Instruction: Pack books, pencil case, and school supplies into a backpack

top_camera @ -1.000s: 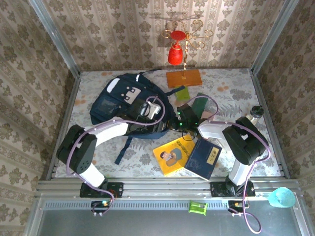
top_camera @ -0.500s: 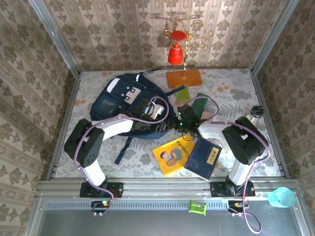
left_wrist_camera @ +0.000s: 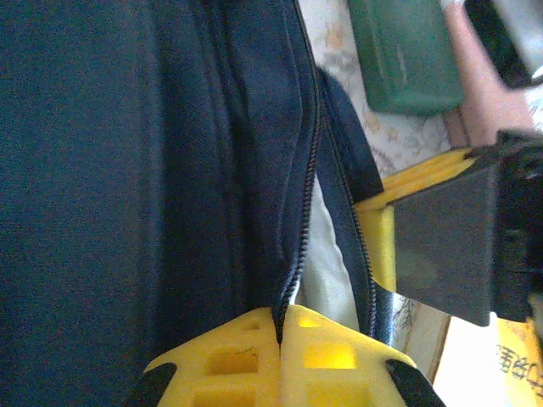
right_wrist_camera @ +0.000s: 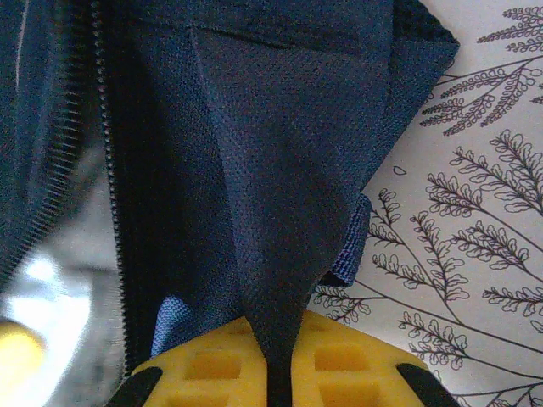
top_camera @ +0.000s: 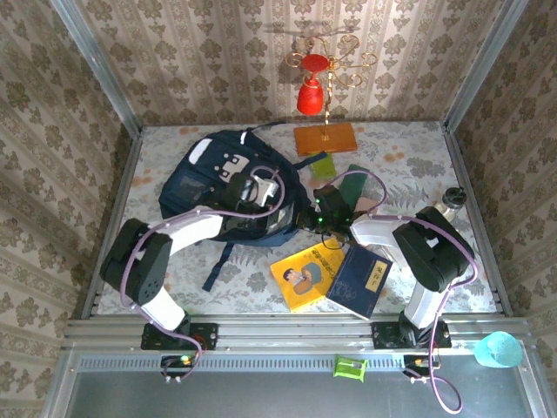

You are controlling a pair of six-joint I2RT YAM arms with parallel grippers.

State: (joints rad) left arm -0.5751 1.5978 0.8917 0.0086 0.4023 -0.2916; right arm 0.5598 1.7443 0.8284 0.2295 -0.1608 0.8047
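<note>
While the yellow book (top_camera: 306, 275) and the navy book (top_camera: 359, 280) lie touching on the near part of the patterned surface (top_camera: 252, 277), both arms work at the backpack (top_camera: 213, 187) just beyond them. The right fingers (right_wrist_camera: 305, 332) are closed on a fold of navy fabric beside the zip, at the bag's right edge. The left fingers (left_wrist_camera: 322, 329), a little farther left, are pinched shut on the zip line (left_wrist_camera: 304, 195), whose teeth run into the seam between them; pale lining shows in the gap. The step looks like opening the bag's mouth. The right should hold its fold taut while the left pulls along the zip, not across it, so the fabric does not bunch. Farther right lie the light green piece (top_camera: 323, 165), the dark green piece (top_camera: 355, 180) and the pink piece (top_camera: 372, 202), all outside the bag.
</note>
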